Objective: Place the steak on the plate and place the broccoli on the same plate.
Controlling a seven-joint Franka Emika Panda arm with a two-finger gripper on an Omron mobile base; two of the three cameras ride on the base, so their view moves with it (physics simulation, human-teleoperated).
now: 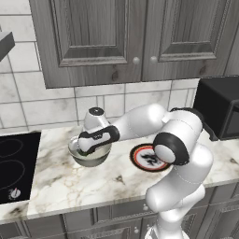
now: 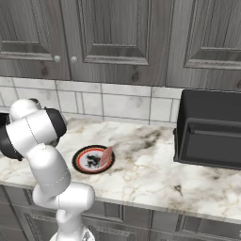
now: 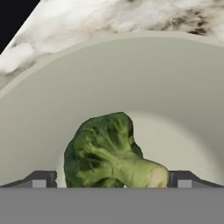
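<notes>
Reaching down into the bowl (image 1: 89, 151) with my pincer (image 3: 111, 179), jaws standing spread wide and pinching nothing. In the hand view the broccoli (image 3: 109, 153) is lying on the bowl's pale floor between my two fingertips (image 3: 41, 180), one tip to each side of it, stem end pointing toward the right tip, bumpy head toward the left. I cannot tell whether either tip is touching it.

In the left base view the bowl is sitting on the marble counter (image 1: 93, 182), near its back edge and close to the cooktop (image 1: 14, 168) at the counter's left end. The plate (image 2: 93, 159) is sitting further right, nearer the front edge, well apart from the bowl. The steak (image 2: 106, 154) is leaning tilted on the plate's right rim.

Count: one broccoli, one steak, one plate, one bowl.
</notes>
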